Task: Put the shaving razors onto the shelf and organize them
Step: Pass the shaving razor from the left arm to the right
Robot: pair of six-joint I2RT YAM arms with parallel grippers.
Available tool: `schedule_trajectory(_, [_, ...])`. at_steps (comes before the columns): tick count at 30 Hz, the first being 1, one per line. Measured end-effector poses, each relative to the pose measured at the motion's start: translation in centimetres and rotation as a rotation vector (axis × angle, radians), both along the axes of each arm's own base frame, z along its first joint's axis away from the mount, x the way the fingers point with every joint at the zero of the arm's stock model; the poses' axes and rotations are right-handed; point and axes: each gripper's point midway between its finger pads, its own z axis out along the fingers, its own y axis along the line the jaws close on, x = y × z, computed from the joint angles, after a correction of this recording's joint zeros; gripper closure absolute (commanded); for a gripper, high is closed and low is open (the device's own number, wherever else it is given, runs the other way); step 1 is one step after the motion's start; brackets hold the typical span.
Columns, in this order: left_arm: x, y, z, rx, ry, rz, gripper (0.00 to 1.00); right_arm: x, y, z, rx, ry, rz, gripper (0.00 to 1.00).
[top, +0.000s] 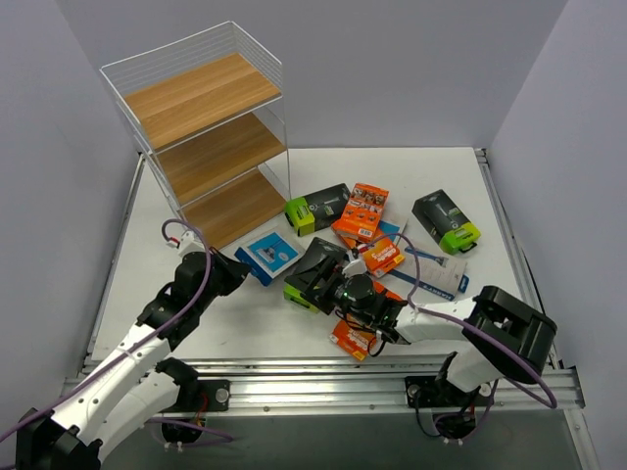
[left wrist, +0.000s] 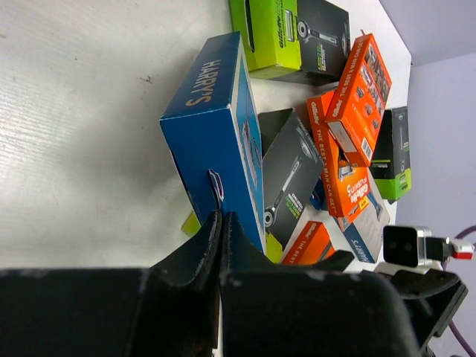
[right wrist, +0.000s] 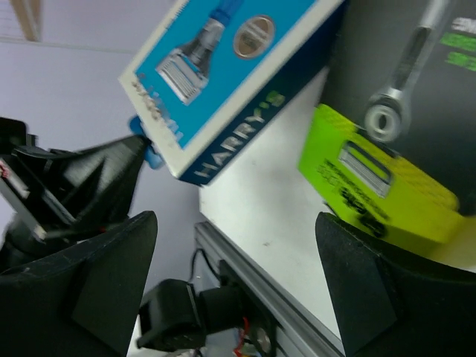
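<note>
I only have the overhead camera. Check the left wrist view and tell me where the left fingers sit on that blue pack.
Observer: The left fingers are pinched shut on the tab end of the blue pack.
Operator: Now report the right fingers from their own camera.
Observer: The right fingers stand wide apart with nothing between them; the lime-green end of a black pack lies ahead of them.
Operator: Read me the side of the blue pack.
Observer: It reads HARRY'S along the narrow side.
</note>
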Motion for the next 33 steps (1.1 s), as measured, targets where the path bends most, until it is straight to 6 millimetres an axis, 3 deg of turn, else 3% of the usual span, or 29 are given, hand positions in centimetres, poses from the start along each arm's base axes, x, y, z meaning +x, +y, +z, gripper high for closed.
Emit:
schedule_trajectory(4, [-0.6,-0.4,0.0,-0.006,0.004,-0.016,0.98,0.9,1.7,1.4,0.078,-0.008,-0.009,0.17])
schedule_trajectory(15, [-2.2,-1.1,-0.5,-0.011,0.015,-0.051,0.98,1.3,5.1,1.0,0.141,0.032,0.009,0.16])
schedule_trajectory(24, [-3.1,-1.3,-0.1,-0.037,0.006,-0.062,0.98,1.3,6.1,-0.4,0.195,0.084,-0.002,0.17])
schedule_trajectory(33, [-3.9,-0.9,0.2,-0.054,-0.001,-0.056,0.98,1.3,7.2,0.2,0.265,0.101,0.002,0.28])
